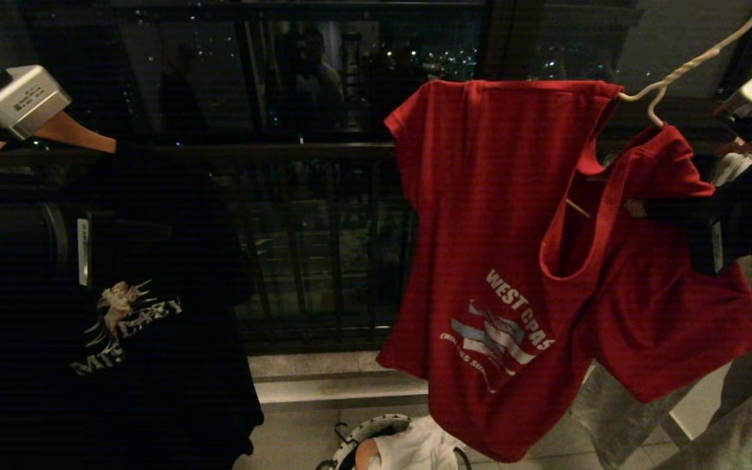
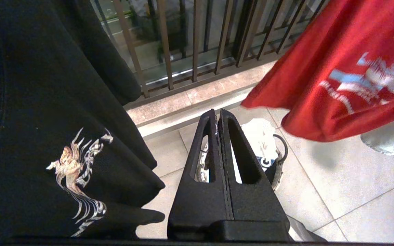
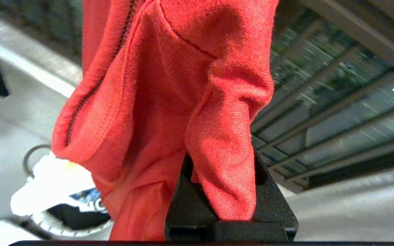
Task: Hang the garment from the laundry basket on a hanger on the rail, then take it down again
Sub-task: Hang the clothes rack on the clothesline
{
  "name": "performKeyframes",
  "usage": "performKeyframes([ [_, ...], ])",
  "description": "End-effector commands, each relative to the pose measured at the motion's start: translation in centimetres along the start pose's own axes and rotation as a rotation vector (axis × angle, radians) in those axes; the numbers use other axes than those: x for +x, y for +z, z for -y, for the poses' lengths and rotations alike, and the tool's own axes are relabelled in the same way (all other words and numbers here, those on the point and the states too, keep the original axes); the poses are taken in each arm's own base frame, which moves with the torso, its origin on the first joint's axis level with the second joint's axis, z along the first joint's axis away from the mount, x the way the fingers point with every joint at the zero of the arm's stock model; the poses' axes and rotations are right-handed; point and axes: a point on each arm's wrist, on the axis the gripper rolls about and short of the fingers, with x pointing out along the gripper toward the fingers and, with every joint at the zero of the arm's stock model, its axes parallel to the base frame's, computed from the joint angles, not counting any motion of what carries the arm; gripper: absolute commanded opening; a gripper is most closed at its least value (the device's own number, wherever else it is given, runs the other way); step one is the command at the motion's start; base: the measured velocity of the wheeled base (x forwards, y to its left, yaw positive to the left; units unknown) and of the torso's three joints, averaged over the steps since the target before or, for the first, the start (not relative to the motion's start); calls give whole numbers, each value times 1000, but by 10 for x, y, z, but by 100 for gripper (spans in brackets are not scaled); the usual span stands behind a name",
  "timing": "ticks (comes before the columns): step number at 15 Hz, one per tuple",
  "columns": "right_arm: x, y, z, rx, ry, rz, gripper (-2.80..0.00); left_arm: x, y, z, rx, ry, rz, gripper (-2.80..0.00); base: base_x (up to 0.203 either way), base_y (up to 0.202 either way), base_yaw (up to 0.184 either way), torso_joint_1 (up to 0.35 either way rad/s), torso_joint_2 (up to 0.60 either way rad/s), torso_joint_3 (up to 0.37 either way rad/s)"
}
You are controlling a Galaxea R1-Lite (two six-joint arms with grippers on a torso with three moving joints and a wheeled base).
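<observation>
Crookedly, garment [image 1: 500, 215] collar toward right gripper [image 1: 637, 209]

Left claw [image 2: 218, 116] closed, right claw [image 3: 222, 171] clamped.

We see a dim, night-dark head view with faint horizontal banding; the window glass [image 1: 324, 72] carries reflections and city lights. Both wrist views are brighter, the right one's background blurred.
</observation>
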Motion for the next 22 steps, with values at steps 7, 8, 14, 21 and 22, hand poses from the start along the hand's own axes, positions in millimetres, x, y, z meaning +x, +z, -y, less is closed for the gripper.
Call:
performKeyframes([
  [7,1,8,18,39,-92,29,-280,4,-2,0,2,0,-14,-280,0,0,0,0,0,0],
  [8,2,8,20,40,-102,30,-280,4,-2,0,3,0,-16,-280,0,0,0,0,0,0],
  [14,0,10,28,45,-139,38,-280,5,-3,0,5,-1,-20,-280,0,0,0,0,0,0],
  [21,12,8,42,53,-181,6,-280,2,-2,0,7,-1,-12,-280,0,0,0,0,0,0],
  [22,13,10,43,51,-195,9,-280,2,-2,0,7,-1,-11,-280,0,0,0,0,0,0],
])
